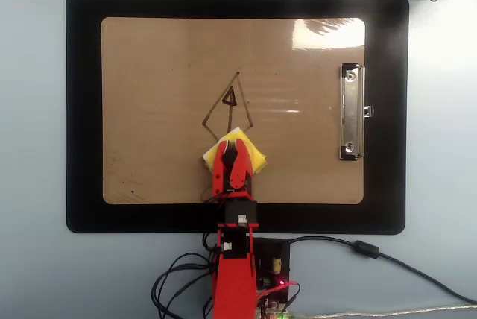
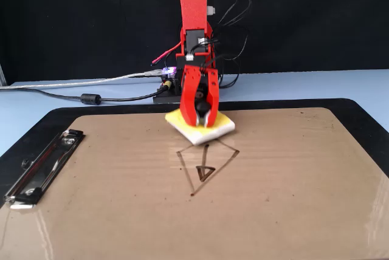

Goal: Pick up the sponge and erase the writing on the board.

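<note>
- Nearest the fixed camera lies bare clipboard (image 2: 292, 199), tan and glossy, its silver clip (image 2: 39, 169) at the left edge in that view; it rests on a black mat (image 1: 82, 110).
- Next comes the writing (image 2: 203, 169): a thin dark kite outline with a small triangle inside. Most of it reads clearly, so I judge the erasing barely begun; only the tip beside my base is covered.
- Then the sponge (image 2: 216, 127), a small yellow block with a white underside, turned cornerwise. It sits over that covered tip of the kite, and I cannot tell whether it presses on the board or hangs just above it.
- My gripper (image 2: 202, 116) has its red jaws pinched on the black knob (image 2: 202, 109) on top of the sponge, so the pickup looks done.
- Farthest back stands my base (image 2: 182, 87) with its cables, off the mat.
</note>
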Action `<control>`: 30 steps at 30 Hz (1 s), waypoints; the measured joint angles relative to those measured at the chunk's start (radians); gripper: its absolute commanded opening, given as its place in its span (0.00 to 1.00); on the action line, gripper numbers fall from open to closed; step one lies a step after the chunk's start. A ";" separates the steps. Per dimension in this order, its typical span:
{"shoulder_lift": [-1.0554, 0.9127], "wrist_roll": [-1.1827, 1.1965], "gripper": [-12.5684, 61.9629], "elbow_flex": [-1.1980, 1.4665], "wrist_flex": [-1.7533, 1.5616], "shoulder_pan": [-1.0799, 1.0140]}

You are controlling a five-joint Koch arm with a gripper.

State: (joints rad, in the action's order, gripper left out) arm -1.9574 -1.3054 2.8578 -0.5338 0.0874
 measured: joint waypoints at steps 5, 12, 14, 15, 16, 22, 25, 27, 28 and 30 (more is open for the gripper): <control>-0.146 0.005 0.07 0.107 0.086 -0.002; -0.146 0.005 0.07 0.043 0.206 0.000; -0.100 0.005 0.07 -0.008 0.239 -0.003; -0.026 0.005 0.07 -0.083 0.262 0.002; 0.028 0.005 0.07 -0.140 0.264 0.002; 0.402 0.003 0.07 -0.469 0.242 -0.049; 0.298 0.003 0.07 -0.342 0.241 -0.063; 0.166 0.003 0.07 -0.192 0.239 -0.066; 0.025 0.003 0.07 -0.060 0.241 -0.072; -0.150 0.003 0.07 0.086 0.268 -0.071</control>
State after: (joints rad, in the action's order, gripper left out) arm -2.1077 -1.3023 2.9437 -0.2654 0.0169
